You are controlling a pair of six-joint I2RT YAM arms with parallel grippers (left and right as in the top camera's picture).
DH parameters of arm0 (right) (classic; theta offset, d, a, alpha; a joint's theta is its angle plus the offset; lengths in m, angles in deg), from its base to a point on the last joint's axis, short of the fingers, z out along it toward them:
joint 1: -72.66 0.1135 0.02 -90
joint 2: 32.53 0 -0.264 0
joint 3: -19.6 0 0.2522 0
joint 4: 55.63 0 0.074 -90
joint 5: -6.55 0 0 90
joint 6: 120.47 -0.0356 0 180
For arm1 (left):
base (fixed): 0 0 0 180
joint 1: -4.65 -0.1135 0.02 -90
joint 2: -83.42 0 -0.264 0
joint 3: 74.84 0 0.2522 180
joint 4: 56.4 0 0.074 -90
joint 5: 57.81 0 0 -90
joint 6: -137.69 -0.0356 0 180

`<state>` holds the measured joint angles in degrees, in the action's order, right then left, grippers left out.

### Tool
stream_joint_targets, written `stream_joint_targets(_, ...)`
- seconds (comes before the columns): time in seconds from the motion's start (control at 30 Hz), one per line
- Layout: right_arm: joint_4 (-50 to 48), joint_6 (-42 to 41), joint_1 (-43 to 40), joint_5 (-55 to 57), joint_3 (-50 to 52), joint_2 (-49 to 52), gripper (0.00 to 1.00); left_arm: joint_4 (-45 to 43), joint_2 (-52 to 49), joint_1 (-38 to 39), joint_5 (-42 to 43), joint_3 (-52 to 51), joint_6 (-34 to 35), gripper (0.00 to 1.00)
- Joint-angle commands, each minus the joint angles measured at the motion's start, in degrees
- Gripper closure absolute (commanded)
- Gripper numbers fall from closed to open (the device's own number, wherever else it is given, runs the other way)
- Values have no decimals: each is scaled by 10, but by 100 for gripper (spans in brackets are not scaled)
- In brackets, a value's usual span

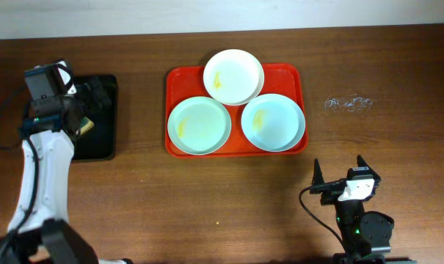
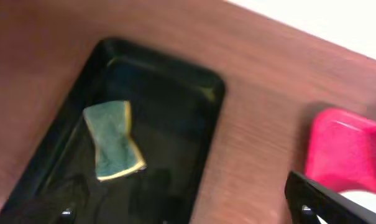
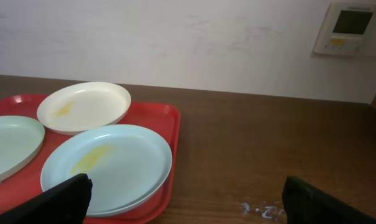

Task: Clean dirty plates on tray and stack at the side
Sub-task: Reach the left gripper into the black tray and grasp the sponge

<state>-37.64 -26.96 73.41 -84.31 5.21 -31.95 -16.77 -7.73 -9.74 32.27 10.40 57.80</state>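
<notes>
Three plates (image 1: 233,75) sit on the red tray (image 1: 179,81), mid-table. The white one is at the far edge, close against the two blue-green plates (image 1: 199,125) in front. Each shows a yellow smear (image 1: 260,117). None looks cleaned or stacked yet.

Left gripper (image 2: 184,208) hangs over the black tray (image 2: 194,93), fingers spread wide with nothing between them. The sponge (image 2: 115,140) lies off-centre beneath it, tilted and narrow at the waist. Right gripper (image 3: 188,202) is near the table's front edge, fingers apart and empty, well clear of the red tray.

Step in hand, as I judge it: fetch the sponge. To do it well, shift until the sponge sits between the fingers. Turn the wrist so they close across the narrow waist. Descend without catching the black tray's wall.
</notes>
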Motion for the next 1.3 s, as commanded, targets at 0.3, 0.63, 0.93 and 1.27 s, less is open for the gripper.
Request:
stream_joint_targets(0.3, 3, 2, 4, 1, 3, -4, 1, 196, -318, -69, -11, 290, 56, 1)
stream_joint_targets(0.63, 3, 1, 4, 1, 3, -4, 1, 138, -401, -69, -13, 289, 57, 20)
stream_joint_targets(0.93, 3, 1, 4, 1, 3, -4, 1, 139, -393, -72, -14, 292, 56, 100)
stream_joint_targets(1.27, 3, 1, 4, 1, 3, -4, 1, 164, -268, -71, 21, 278, 56, 100)
